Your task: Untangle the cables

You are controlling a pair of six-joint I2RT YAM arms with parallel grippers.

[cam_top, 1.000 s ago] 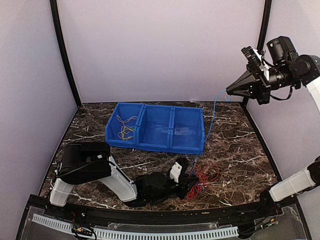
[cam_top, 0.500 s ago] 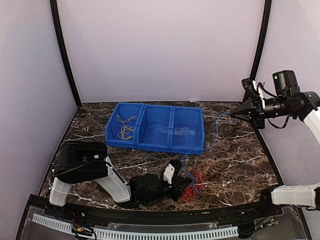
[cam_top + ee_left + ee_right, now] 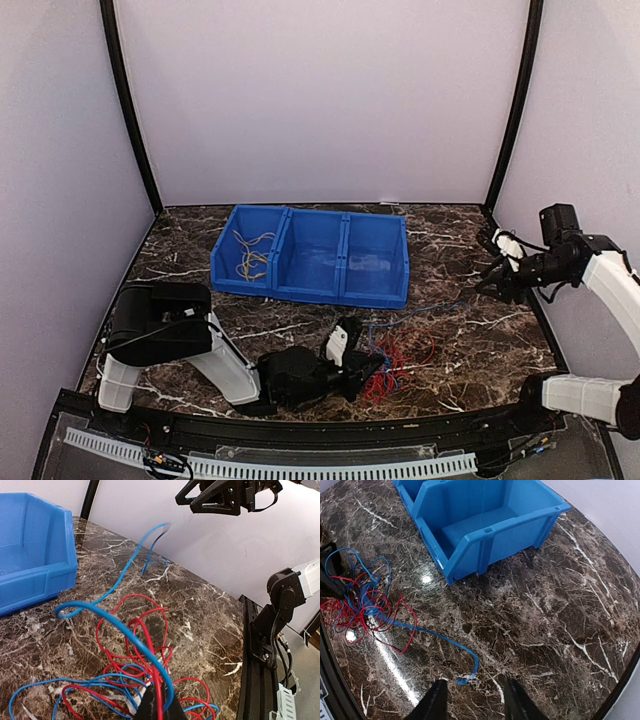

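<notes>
The left tool [image 3: 160, 707] is clamped shut on the red-and-blue cables [image 3: 142, 647], apparently anchoring the tangle on the desk [image 3: 200, 615]. The right tool [image 3: 476, 702] stands part open and empty (the blue cable end [image 3: 464, 681] is falling just beneath).

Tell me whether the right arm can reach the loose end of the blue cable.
Probably yes. The right gripper hangs over the loose end of the blue cable, jaws open; in its wrist view that end is falling above bare table between them, clear of the blue bin.
</notes>
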